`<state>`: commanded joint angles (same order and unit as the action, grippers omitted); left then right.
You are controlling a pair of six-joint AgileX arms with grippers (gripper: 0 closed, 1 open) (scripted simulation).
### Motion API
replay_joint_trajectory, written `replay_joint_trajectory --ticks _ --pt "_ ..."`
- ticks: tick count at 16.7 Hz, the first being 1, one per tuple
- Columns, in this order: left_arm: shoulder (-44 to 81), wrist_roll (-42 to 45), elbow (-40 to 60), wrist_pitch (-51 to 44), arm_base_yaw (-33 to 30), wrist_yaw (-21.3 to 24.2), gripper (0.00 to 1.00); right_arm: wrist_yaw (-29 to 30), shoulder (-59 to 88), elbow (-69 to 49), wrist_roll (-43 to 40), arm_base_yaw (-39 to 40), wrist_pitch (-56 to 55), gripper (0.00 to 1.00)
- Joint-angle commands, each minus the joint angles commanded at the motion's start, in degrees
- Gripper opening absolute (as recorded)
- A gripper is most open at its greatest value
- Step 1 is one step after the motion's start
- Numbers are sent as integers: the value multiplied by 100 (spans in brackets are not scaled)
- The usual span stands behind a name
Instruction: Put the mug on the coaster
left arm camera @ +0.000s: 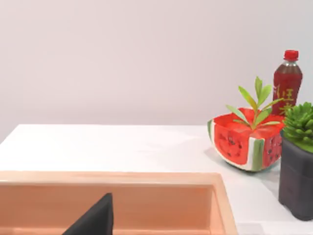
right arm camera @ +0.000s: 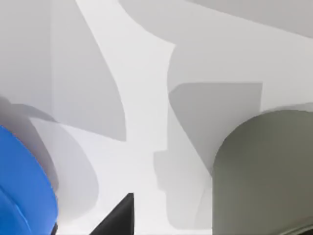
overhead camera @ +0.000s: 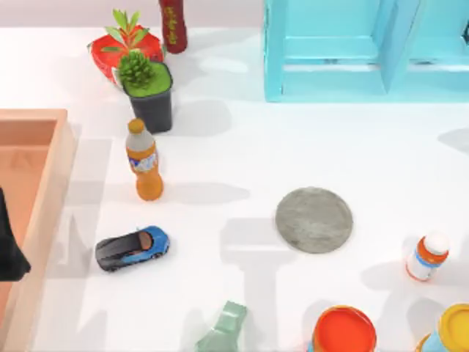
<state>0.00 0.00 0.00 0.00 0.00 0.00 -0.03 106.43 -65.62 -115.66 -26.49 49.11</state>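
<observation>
The coaster (overhead camera: 314,219) is a flat grey round stone. It lies on the white table (overhead camera: 381,161), a bit to the right of the middle, and nothing sits on it.

The mug (right arm camera: 266,176) shows up close in the right wrist view as a big dull grey-green round shape standing on the table. A blue tub (right arm camera: 22,188) is on the other side of that view. A dark bit of the right gripper (right arm camera: 120,218) pokes in between them, touching neither. I cannot tell if its jaws are apart or together.

The left gripper (overhead camera: 9,249) is parked at the left side of the table, over the wooden tray (overhead camera: 64,154). I cannot tell how its jaws stand either.

A blue and black toy car (overhead camera: 133,248) sits near the tray. Behind it stands an orange bottle (overhead camera: 143,160), then a black pot with a green plant (overhead camera: 149,94), a watermelon slice (overhead camera: 110,53) and a dark red bottle (overhead camera: 173,23). A light blue shelf (overhead camera: 330,51) is at the back right.

Along the front edge are a pale green thing (overhead camera: 223,330), an orange-topped tub (overhead camera: 344,330) and a yellow-topped tub (overhead camera: 453,330). A small white and orange bottle (overhead camera: 426,257) stands right of the coaster
</observation>
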Motion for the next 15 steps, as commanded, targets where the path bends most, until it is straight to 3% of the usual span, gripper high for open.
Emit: replay_joint_trajectory --ticks 9,15 --pt "0 0 0 0 0 0 100 0 0 0 0 0 0 2" --pt "0 0 0 0 0 0 100 0 0 0 0 0 0 0"
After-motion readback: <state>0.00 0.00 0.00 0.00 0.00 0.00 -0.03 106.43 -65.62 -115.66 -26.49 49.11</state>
